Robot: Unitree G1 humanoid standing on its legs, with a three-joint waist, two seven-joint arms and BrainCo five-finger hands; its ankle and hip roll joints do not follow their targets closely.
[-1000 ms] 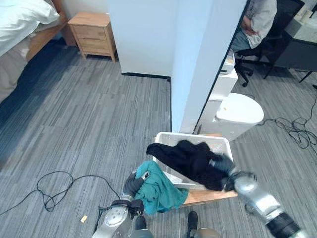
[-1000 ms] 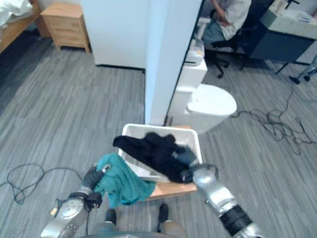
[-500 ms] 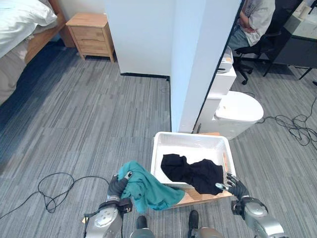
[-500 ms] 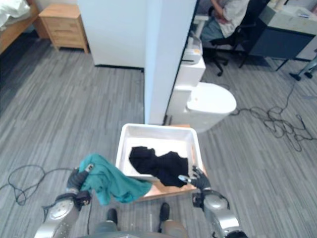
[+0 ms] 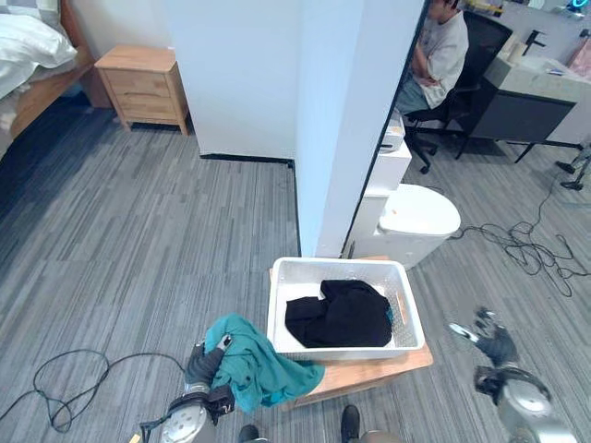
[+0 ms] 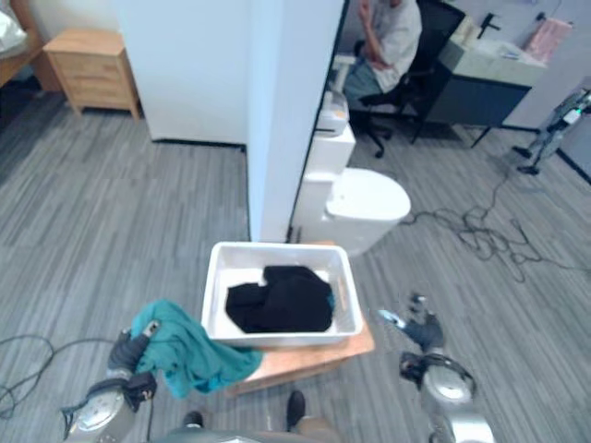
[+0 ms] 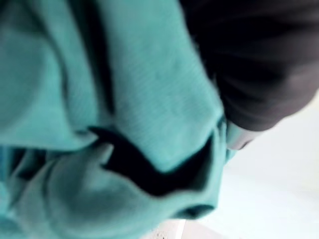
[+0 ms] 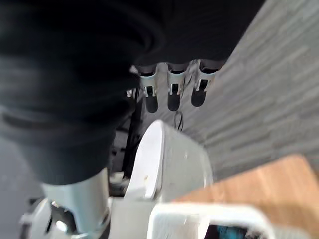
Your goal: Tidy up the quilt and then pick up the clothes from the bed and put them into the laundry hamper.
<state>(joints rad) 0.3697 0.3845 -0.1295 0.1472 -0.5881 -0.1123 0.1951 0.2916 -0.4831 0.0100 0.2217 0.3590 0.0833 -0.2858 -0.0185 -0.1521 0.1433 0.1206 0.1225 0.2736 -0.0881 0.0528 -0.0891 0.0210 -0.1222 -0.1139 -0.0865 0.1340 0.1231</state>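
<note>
A white laundry hamper [image 5: 407, 318] stands on a low wooden board [image 5: 369, 374] just ahead of me. A black garment [image 5: 339, 314] lies loose inside the hamper. My left hand [image 5: 205, 365] is shut on a teal garment [image 5: 259, 369], which it holds to the left of the hamper, with one end draped towards the board. Up close, the teal cloth [image 7: 124, 99] is bunched in that hand. My right hand [image 5: 489, 334] hovers over the floor to the right of the hamper, its fingers [image 8: 172, 97] straight and holding nothing.
A white pillar [image 5: 337, 120] rises just behind the hamper, with a white toilet-like unit [image 5: 420, 212] to its right. A person [image 5: 434, 60] sits on a chair at the back right. Far left are a wooden nightstand [image 5: 143, 78] and the bed [image 5: 28, 46]. Cables [image 5: 526, 245] lie on the floor at right.
The black garment left my right hand and now lies in the hamper. The right hand drew back to the right and opened. The left hand kept the teal garment; the camera shifted.
</note>
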